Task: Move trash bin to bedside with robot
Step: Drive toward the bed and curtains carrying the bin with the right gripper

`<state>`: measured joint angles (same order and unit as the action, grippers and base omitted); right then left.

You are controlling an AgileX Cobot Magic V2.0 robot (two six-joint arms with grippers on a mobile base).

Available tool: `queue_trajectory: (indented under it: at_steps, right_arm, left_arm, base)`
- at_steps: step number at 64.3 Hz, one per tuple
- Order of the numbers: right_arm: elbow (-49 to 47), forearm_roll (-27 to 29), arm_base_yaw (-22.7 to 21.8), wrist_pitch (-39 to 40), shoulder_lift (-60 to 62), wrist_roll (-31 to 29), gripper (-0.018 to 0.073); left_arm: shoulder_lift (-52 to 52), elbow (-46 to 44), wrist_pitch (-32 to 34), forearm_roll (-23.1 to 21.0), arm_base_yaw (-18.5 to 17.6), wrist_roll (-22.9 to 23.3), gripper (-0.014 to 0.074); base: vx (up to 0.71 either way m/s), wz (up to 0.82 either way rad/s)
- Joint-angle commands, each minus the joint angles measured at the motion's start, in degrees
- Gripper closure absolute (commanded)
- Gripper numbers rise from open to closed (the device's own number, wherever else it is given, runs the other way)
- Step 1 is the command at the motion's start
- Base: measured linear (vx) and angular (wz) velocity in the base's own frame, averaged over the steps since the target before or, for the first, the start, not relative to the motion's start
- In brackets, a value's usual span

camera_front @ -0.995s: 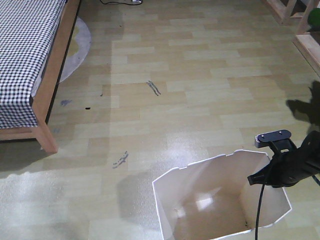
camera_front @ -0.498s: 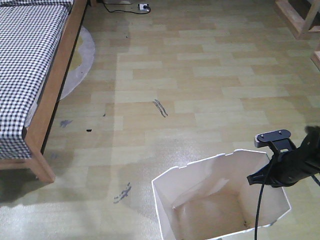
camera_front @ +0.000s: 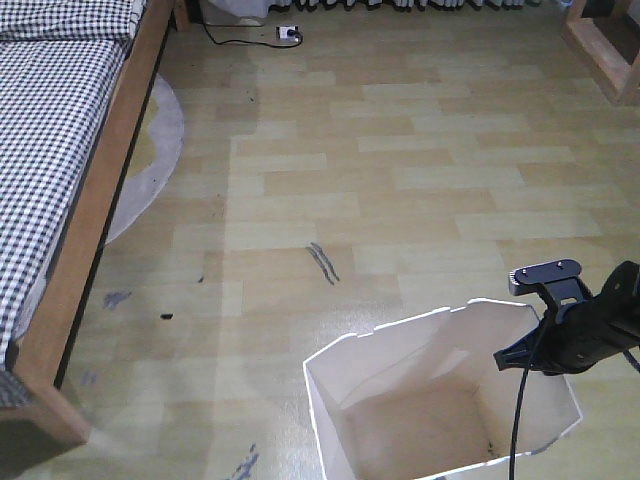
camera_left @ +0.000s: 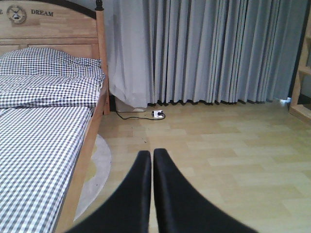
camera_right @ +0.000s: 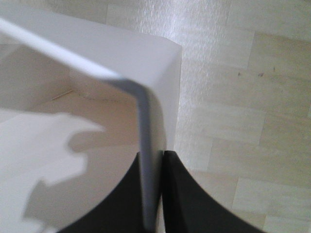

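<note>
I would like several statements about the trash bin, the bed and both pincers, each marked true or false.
1. The right pincer clamps the wall of the trash bin. True.
2. The left pincer holds a cable. False: it is shut on nothing.
3. The trash bin lies on its side. False: it stands upright, opening upward.
4. The bed is on the left of the front view, apart from the trash bin. True.

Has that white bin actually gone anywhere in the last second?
Yes. The trash bin has travelled forward over the floor: the dark scuff mark ahead now lies much closer to its far rim.
</note>
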<state>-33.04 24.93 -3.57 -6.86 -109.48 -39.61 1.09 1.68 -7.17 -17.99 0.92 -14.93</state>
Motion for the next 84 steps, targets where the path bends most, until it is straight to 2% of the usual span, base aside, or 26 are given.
queue_trajectory:
  at_steps: [1,84]
  right_arm:
    - [-0.95,1.27,-0.21,0.75,3.38,0.64,0.0562]
    - [-0.95,1.27,-0.21,0.75,3.38,0.64,0.0562]
  left_arm:
    - [0.55,1.17,3.83,-0.57,-0.24,0.15,0.0602]
    - [0.55,1.17,3.83,-0.57,-0.24,0.15,0.0602]
  base:
    - [0.46,-0.03]
    - [0.47,0.04]
